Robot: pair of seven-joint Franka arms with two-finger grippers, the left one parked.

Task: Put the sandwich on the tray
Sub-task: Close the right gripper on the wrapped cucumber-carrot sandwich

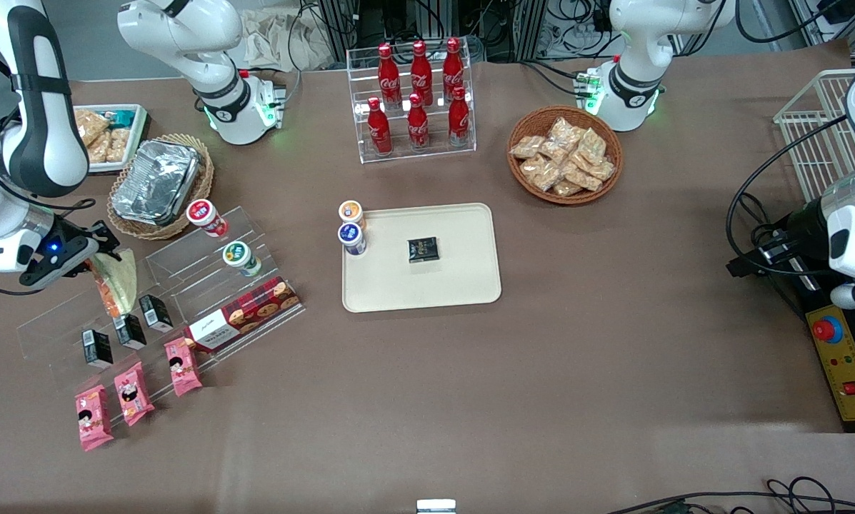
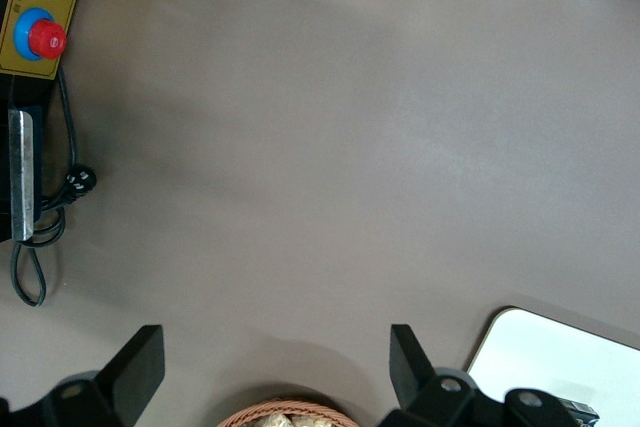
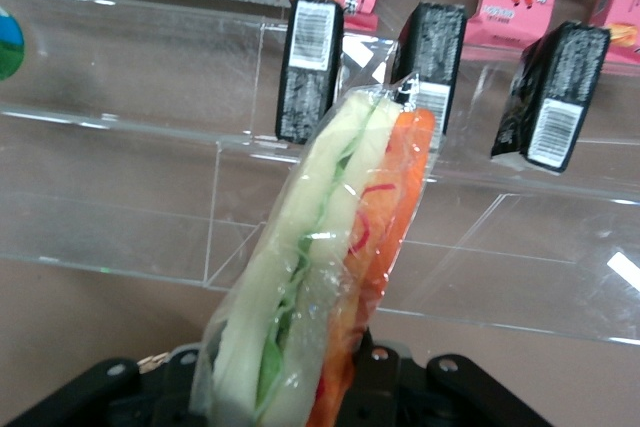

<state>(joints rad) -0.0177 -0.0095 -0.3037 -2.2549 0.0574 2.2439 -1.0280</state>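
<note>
The table (image 1: 541, 371) has a smooth brown top. Well apart from the gripper (image 1: 93, 258) lies the flat cream tray (image 1: 463, 282), round-cornered. The front and wrist views show the gripper (image 3: 300, 392) clamped on the plastic-wrapped sandwich (image 3: 330, 247), its pale bread and orange edge above clear acrylic shelves (image 3: 150, 197).

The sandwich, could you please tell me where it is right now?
The sandwich is held in the gripper above the clear acrylic shelf at the working arm's end of the table, just above three small black boxes, well away from the tray.
</note>
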